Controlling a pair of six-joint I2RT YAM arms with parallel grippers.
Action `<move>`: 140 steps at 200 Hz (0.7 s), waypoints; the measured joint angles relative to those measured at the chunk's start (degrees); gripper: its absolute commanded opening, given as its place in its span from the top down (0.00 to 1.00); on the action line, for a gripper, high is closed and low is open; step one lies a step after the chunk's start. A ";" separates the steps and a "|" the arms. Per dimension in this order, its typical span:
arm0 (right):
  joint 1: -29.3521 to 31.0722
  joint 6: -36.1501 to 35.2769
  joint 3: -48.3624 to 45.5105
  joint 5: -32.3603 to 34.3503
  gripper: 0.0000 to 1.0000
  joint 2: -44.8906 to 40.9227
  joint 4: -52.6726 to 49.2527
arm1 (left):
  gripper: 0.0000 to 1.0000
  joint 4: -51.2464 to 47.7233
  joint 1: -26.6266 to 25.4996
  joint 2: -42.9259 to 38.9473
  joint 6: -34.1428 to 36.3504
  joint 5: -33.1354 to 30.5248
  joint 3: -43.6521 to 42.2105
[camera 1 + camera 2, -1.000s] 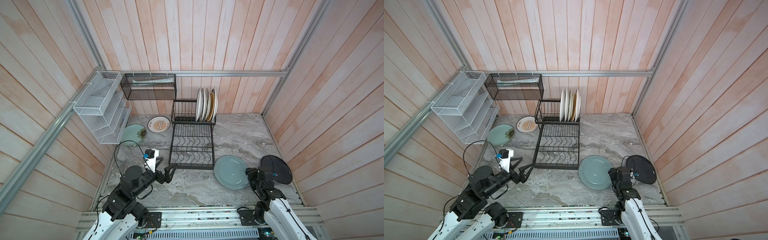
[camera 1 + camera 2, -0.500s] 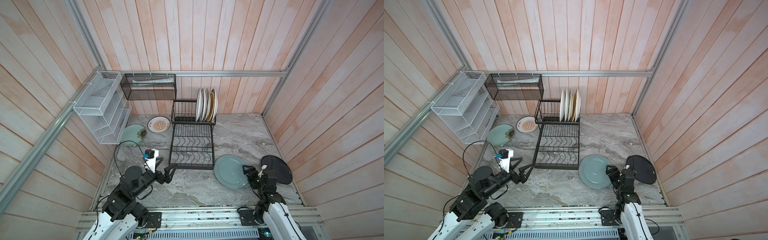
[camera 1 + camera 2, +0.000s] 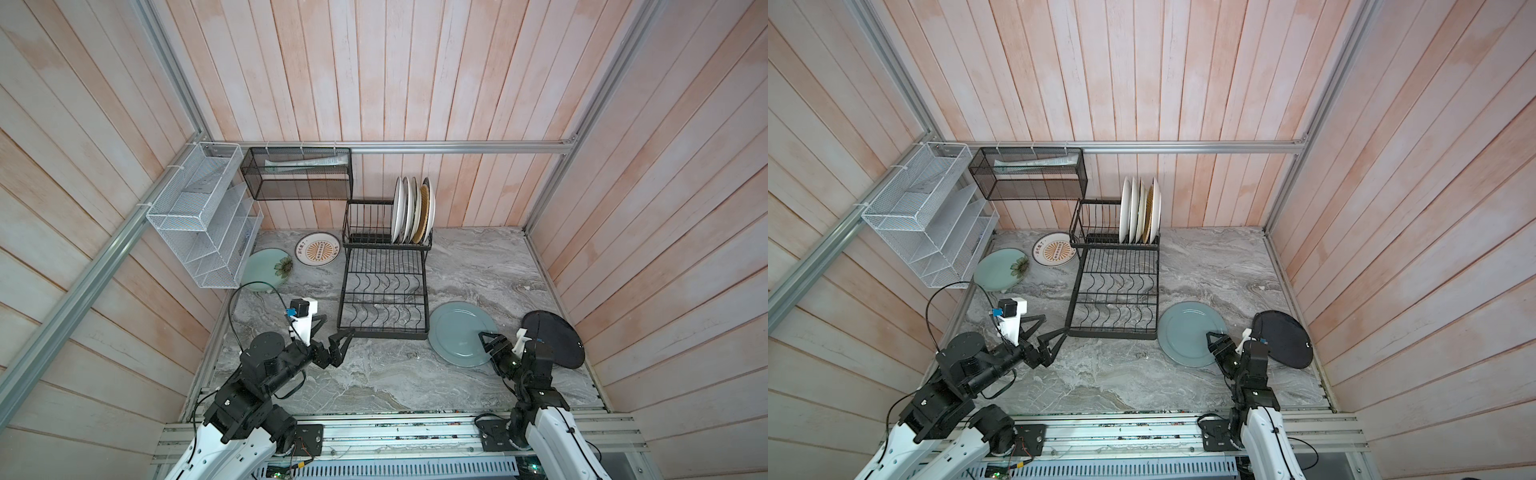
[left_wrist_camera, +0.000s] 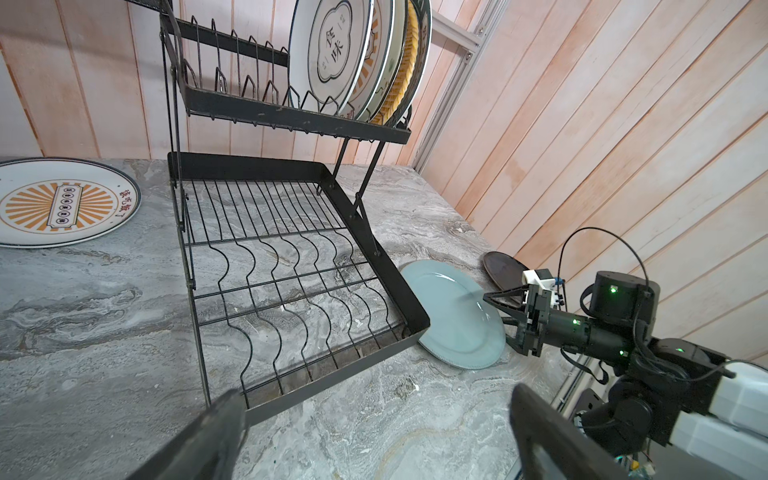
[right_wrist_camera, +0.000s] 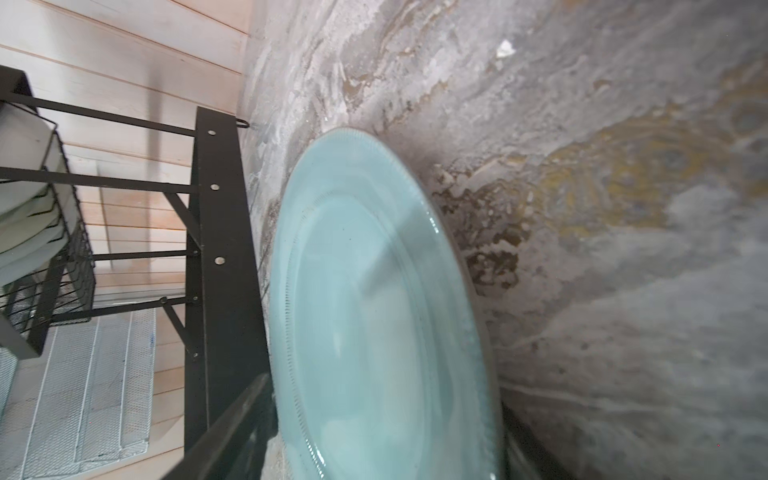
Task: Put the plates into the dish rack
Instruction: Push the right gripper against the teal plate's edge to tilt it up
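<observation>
Since a second back, the right gripper [image 3: 483, 337] has turned and shifted a little at the right rim of the grey-blue plate [image 3: 455, 332]; the left arm hasn't budged.

Over on the left, a pale green flower plate [image 3: 264, 270] lies flat below the white mesh organizer [image 3: 199, 232]. Beside it, the sunburst plate [image 4: 62, 203] carries Chinese characters on a central banner and along its rim, which I can't read. The left gripper [image 3: 337, 324] hovers high with its jaws spread wide, at the dish rack [image 4: 399, 286]'s near corner.

A row of plates [image 3: 411, 212] stands upright in the upper tier, and the front one shows two large Chinese characters in a lobed frame. The grey-blue plate lies on the marble-look tabletop [image 3: 374, 382] just right of the rack. The right fingers straddle its edge, one above and one below; whether they are clamped I can't tell. Pale plank walls [image 3: 374, 83] close in all round.
</observation>
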 measured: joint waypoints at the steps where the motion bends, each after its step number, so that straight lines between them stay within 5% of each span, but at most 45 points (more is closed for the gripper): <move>1: 0.00 0.02 0.00 0.00 0.31 -0.04 0.15 | 0.00 0.00 0.00 0.00 0.00 0.00 0.00; 140: 0.00 -0.22 0.00 -1.09 0.50 0.13 7.43 | 0.00 -0.04 -0.09 0.44 0.00 -0.15 0.00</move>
